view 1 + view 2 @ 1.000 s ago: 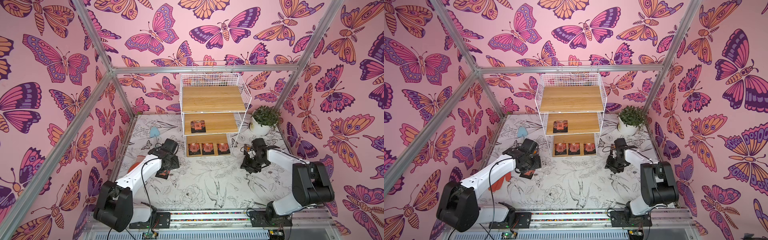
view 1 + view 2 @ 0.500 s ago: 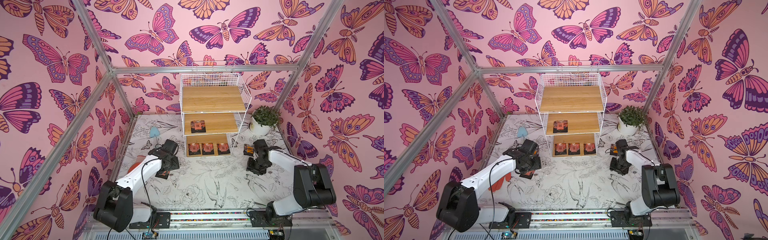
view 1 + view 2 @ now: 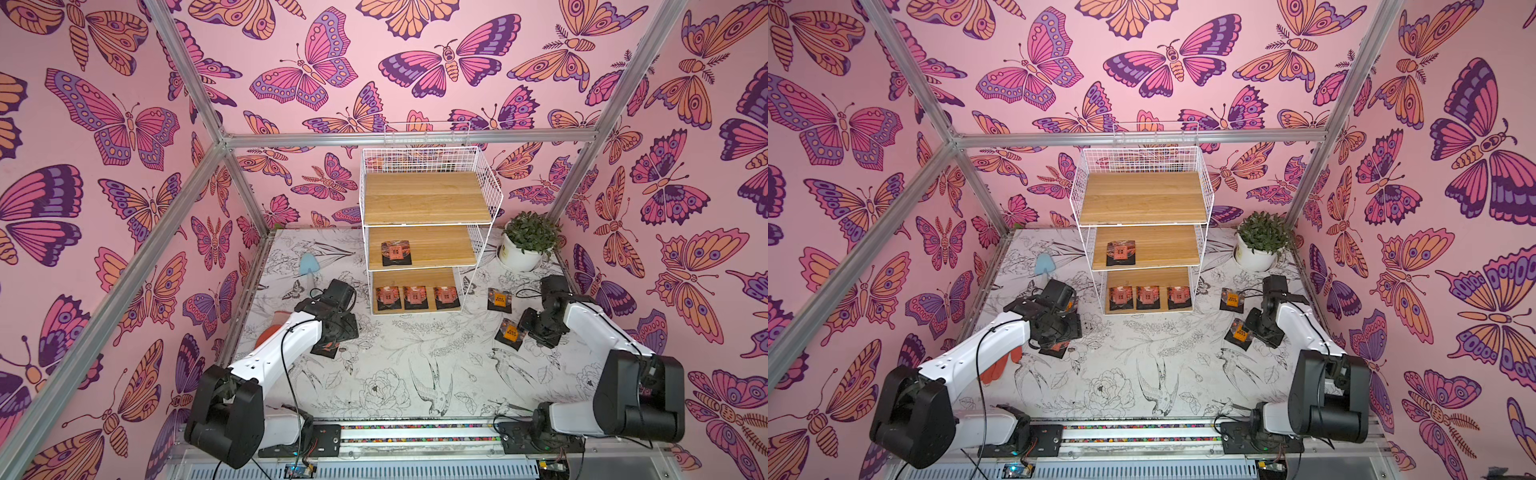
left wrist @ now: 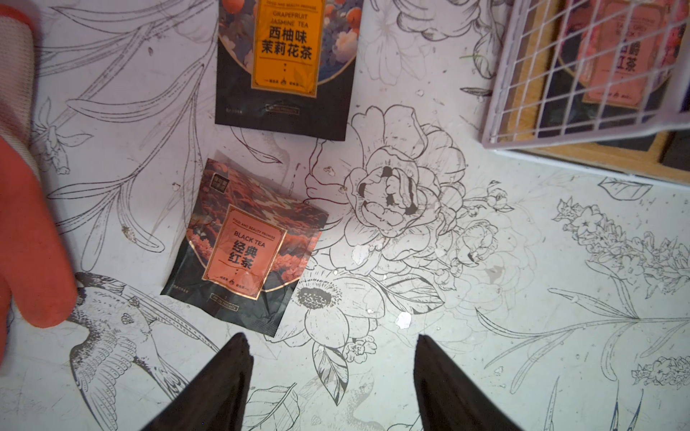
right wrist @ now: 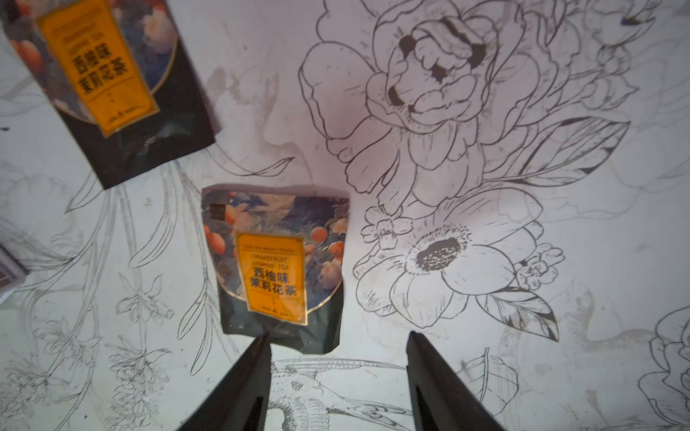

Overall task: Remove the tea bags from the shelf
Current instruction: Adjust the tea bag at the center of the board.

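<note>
The white wire shelf (image 3: pixel 428 199) holds one pink-label tea bag (image 3: pixel 396 253) on its middle board and three on the bottom board (image 3: pixel 415 297). Two orange-label tea bags (image 3: pixel 500 300) (image 3: pixel 512 333) lie on the table to the shelf's right. My right gripper (image 5: pixel 338 336) hangs open just to the right of the nearer tea bag (image 5: pixel 278 268), holding nothing. My left gripper (image 4: pixel 330 337) is open above the table to the shelf's left. A pink-label tea bag (image 4: pixel 246 246) and an orange-label tea bag (image 4: pixel 285 63) lie flat in front of it.
An orange glove (image 3: pixel 266 332) lies under the left arm, close beside the left tea bags. A white plant pot (image 3: pixel 519 257) stands at the back right. A small pale blue object (image 3: pixel 308 264) lies at the back left. Pink walls close in on three sides.
My right gripper has opened and drawn back to the right, leaving an orange-label tea bag flat on the table. The left arm has not moved.
</note>
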Robot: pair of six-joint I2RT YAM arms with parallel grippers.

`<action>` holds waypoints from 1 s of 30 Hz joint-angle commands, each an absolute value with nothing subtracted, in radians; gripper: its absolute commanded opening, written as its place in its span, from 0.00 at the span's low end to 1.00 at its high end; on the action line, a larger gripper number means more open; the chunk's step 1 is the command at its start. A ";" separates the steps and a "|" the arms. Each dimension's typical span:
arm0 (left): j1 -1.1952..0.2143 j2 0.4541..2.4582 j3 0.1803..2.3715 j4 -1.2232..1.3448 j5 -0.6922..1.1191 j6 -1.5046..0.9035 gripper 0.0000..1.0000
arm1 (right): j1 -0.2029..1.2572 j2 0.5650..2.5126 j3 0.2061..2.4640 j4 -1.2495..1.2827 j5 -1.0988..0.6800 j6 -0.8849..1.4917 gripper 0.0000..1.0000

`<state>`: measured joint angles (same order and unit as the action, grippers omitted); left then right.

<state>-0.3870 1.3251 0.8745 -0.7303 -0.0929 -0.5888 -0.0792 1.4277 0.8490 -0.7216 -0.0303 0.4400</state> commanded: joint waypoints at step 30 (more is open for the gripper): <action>-0.393 1.371 0.888 -0.727 -0.087 -0.595 0.72 | -0.084 1.757 1.010 -0.574 -0.315 0.356 0.65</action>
<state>-0.3874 1.3579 0.8757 -0.7288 -0.0929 -0.5888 -0.0948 1.7233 1.0023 -0.5694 -0.2775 0.3763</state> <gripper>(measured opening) 0.722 0.645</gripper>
